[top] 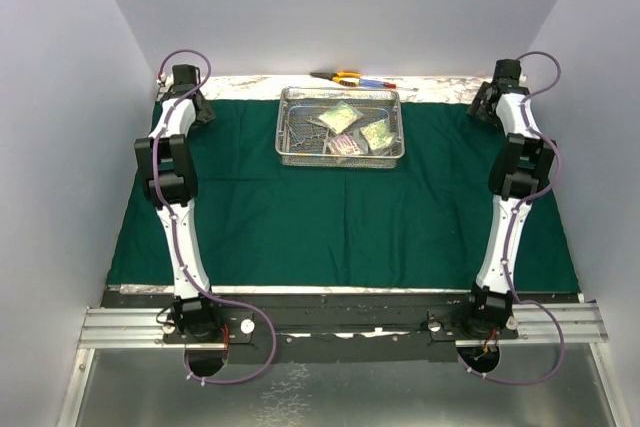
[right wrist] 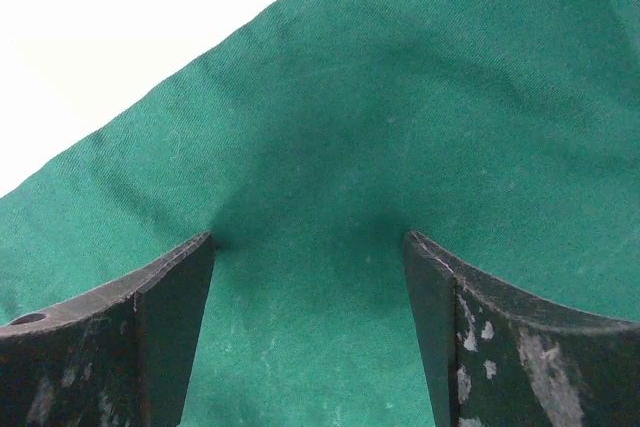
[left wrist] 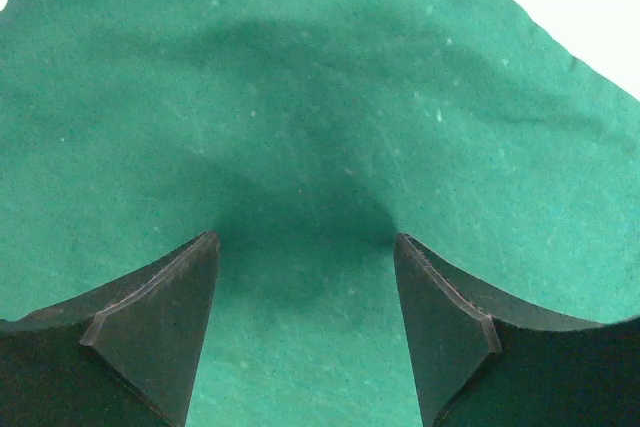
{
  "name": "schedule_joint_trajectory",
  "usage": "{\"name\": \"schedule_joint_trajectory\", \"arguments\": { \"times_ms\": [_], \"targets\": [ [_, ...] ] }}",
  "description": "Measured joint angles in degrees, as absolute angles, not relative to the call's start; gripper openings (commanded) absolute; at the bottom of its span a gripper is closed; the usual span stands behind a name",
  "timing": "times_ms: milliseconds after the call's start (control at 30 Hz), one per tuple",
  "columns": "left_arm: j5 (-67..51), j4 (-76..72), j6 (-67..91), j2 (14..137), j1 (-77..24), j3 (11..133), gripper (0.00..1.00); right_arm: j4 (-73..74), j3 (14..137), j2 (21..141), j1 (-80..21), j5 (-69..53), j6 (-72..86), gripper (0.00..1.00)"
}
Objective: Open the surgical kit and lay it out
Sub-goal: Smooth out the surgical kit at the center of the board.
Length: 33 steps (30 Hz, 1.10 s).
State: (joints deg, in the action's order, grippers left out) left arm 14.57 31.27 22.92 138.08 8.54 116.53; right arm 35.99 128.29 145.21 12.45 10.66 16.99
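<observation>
At the far corners of the green cloth (top: 340, 207), left pincer (left wrist: 306, 237) and right pincer (right wrist: 309, 236), jaws wide apart, empty.

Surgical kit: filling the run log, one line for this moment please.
cloth: spread flat | tray: on cloth, packets inside | left gripper: open, cloth's far-left corner | right gripper: open, cloth's far-right corner

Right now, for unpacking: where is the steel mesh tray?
In the top view, the rectangular steel wire-mesh tray sits centre-far on the dark green cloth, nearer than the yellow-handled tool.
</observation>
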Motion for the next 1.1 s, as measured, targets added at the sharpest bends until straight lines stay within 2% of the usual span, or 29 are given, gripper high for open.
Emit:
{"name": "schedule_joint_trajectory", "arguments": {
  "times_ms": [567,867,1100],
  "targets": [
    [17.9,30.1,24.0,142.9,10.3,123.3,0.72,32.6,130.5,147.2,13.5,9.6,16.9,0.75],
    [18.9,29.9,22.9,144.6,13.2,125.8,0.72,33.2,125.7,143.2,13.5,9.6,17.8,0.78],
    [16.7,30.4,21.1,146.3,13.9,129.4,0.72,34.4,131.0,142.1,13.6,9.7,15.8,0.8]
  ]
}}
